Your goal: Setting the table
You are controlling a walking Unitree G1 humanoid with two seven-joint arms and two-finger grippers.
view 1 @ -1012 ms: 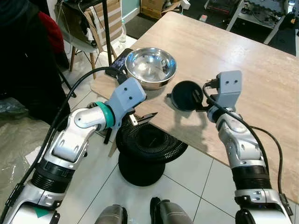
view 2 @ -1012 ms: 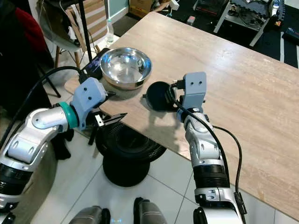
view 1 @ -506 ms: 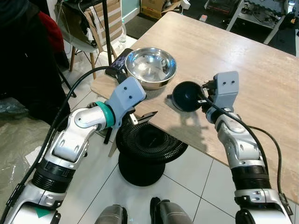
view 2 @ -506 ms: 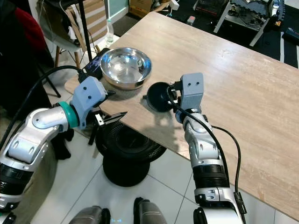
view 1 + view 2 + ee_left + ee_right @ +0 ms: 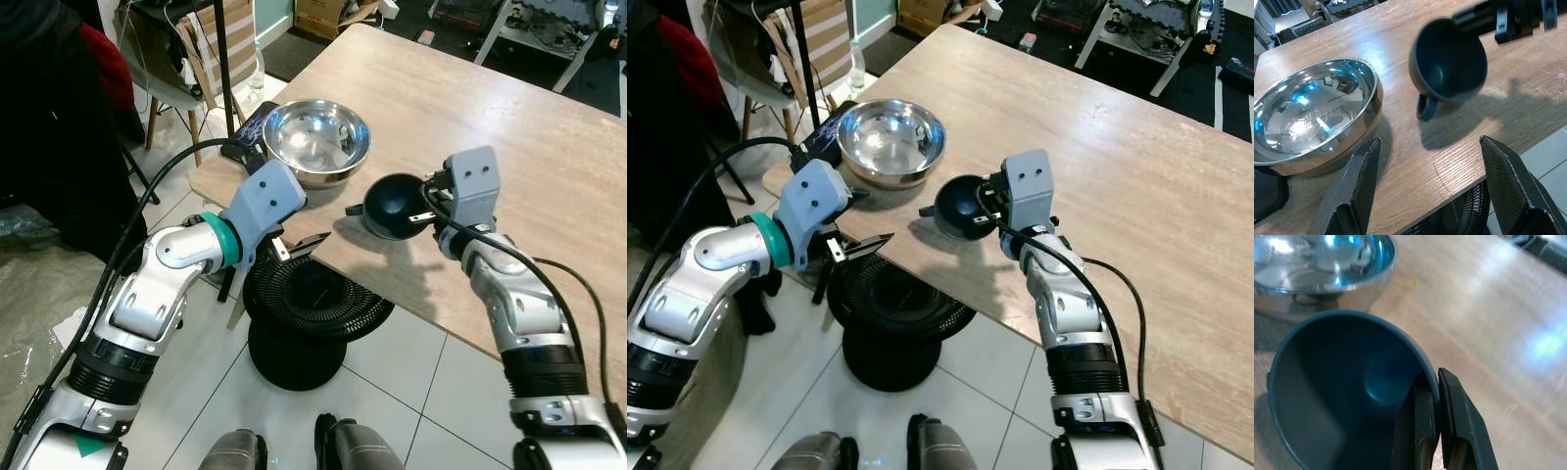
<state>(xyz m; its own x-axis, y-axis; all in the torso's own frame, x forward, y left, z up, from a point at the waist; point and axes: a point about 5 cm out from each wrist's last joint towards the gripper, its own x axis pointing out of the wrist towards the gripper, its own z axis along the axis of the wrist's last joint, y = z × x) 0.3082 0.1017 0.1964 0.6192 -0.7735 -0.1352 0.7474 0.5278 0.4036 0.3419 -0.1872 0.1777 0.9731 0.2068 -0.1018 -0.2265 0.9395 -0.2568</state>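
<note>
While our right gripper (image 5: 1434,428) pinches the rim of the dark teal cup (image 5: 395,206) — one finger inside the wall, one outside — the cup hangs tilted just above the wooden table (image 5: 549,166), its mouth turned up and toward us and its small handle (image 5: 1425,107) pointing to the left. We judge that a rim grip suits it, since the wall is thin enough for the narrow fingers and the handle stays free for whoever sits down. Its shadow lies directly below it on the wood, so it looks close to being set down, though it is not yet resting there.

Just beyond the cup, away from the fingers, stands the stainless steel bowl (image 5: 316,140), upright and near the table's corner, apart from the cup. A dark phone-like slab (image 5: 248,132) lies touching the bowl's left side.

Our left gripper (image 5: 1430,196) hovers off the table edge with its fingers spread wide and nothing between them — likely waiting its turn. Beneath it sits a black round fan (image 5: 309,304) on the tiled floor (image 5: 392,392).
</note>
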